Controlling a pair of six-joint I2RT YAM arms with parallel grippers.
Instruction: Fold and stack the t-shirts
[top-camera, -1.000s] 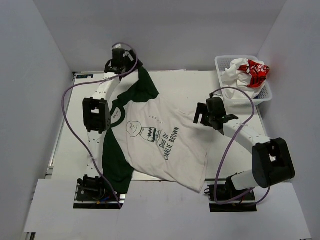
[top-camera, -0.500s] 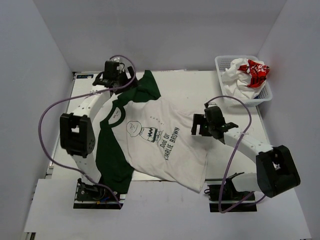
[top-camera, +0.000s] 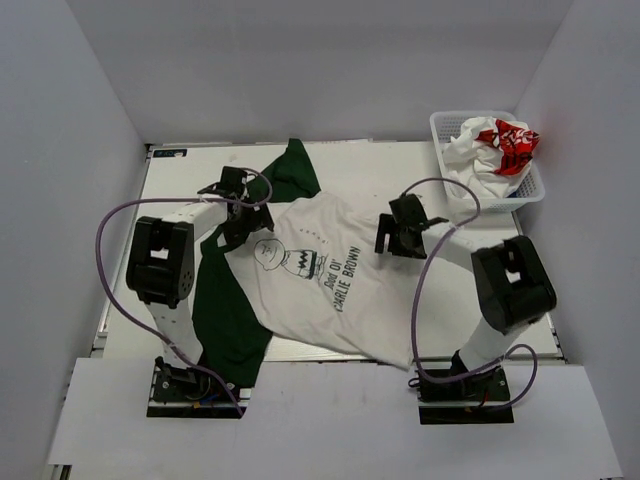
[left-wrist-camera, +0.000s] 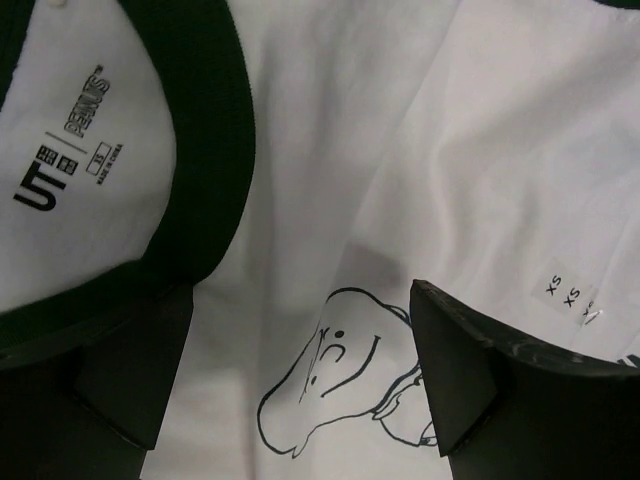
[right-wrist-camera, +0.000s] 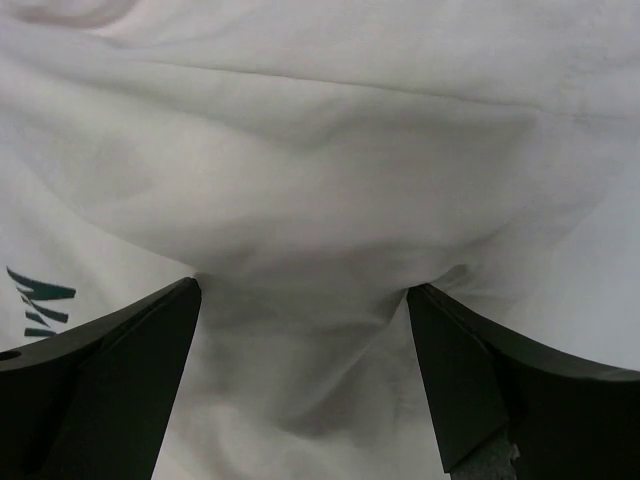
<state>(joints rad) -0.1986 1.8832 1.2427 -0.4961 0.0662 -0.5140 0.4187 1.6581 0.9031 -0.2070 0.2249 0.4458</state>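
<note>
An off-white t-shirt (top-camera: 330, 290) with dark green sleeves and a cartoon-and-lettering print lies spread across the table, one green sleeve (top-camera: 290, 170) pointing to the far edge. My left gripper (top-camera: 243, 222) (left-wrist-camera: 300, 300) hovers open over the green collar (left-wrist-camera: 205, 150) and the drawn cartoon head (left-wrist-camera: 330, 385), holding nothing. At the shirt's far hem corner, my right gripper (top-camera: 392, 238) (right-wrist-camera: 300, 290) is open low over a rumpled fold of off-white cloth (right-wrist-camera: 320, 230). A white t-shirt with red print (top-camera: 495, 145) is bunched in a basket.
The white plastic basket (top-camera: 440, 128) stands at the far right corner of the table. White walls close in the left, right and back sides. Purple cables loop beside both arms. The shirt's hem (top-camera: 340, 350) reaches the near edge between the arm bases.
My left gripper moved away from the green sleeve at the far edge and drew back to the collar. My right gripper shifted slightly left onto the shirt's hem. The shirt lies about as flat as before.
</note>
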